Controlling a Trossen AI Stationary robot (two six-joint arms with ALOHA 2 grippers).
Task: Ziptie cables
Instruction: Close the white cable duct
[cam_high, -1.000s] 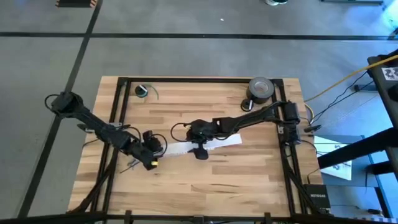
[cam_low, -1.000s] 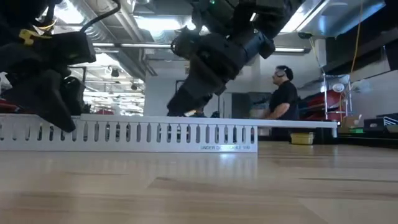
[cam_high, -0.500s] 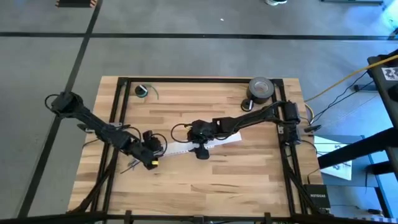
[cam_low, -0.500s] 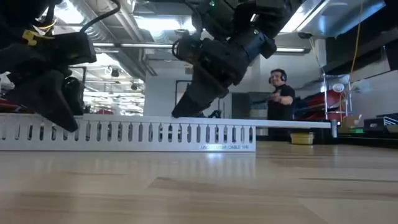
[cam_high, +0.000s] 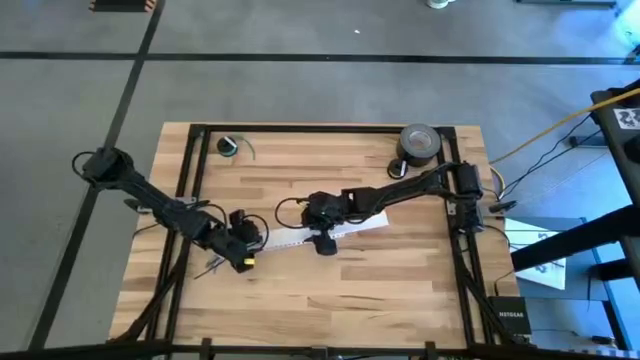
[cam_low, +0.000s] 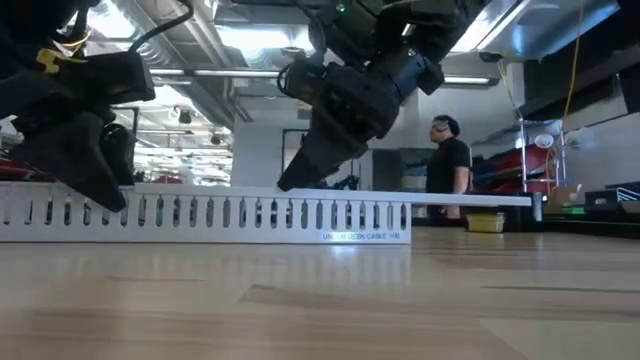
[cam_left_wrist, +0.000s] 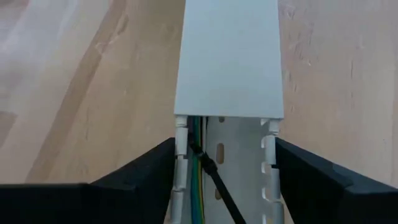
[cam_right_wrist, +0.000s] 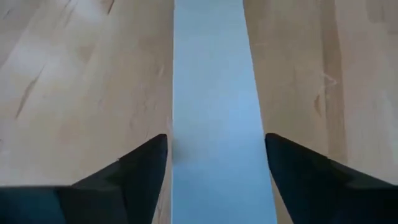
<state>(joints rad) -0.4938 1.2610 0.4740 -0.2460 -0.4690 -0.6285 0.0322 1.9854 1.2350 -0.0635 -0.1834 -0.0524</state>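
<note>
A white slotted cable duct (cam_low: 210, 215) lies along the middle of the table, with a flat white lid (cam_high: 360, 226) on its right part. In its open left end lie the cables (cam_left_wrist: 195, 186), thin green and yellow wires, and the black ziptie (cam_left_wrist: 219, 190) slants across them. My left gripper (cam_high: 246, 252) stands over the duct's left end, one finger on either side of it. My right gripper (cam_high: 322, 243) is over the lid near the duct's middle, its fingers flanking the lid (cam_right_wrist: 211, 124). My left gripper has the duct's open left end between its two fingers, which meet the slotted side walls (cam_left_wrist: 179, 155) from outside. The fingers (cam_low: 95, 175) come down from above and lie across the duct, which rests flat on the table. My right gripper holds the lid by its two long edges (cam_right_wrist: 175, 162), one finger on each side. The fingers (cam_low: 300, 180) slant down from above and the right, across the lid. The lid lies level on the duct.
A roll of grey tape (cam_high: 418, 142) sits at the far right corner and a small dark coil (cam_high: 232, 146) at the far left. A few loose strands (cam_high: 212, 266) lie near the left arm. A person (cam_low: 450, 170) stands in the room beyond.
My right gripper has shifted slightly over the lid, and the lid's right end has drawn a little toward the table's left. My left gripper and the duct's left end have stayed put.
</note>
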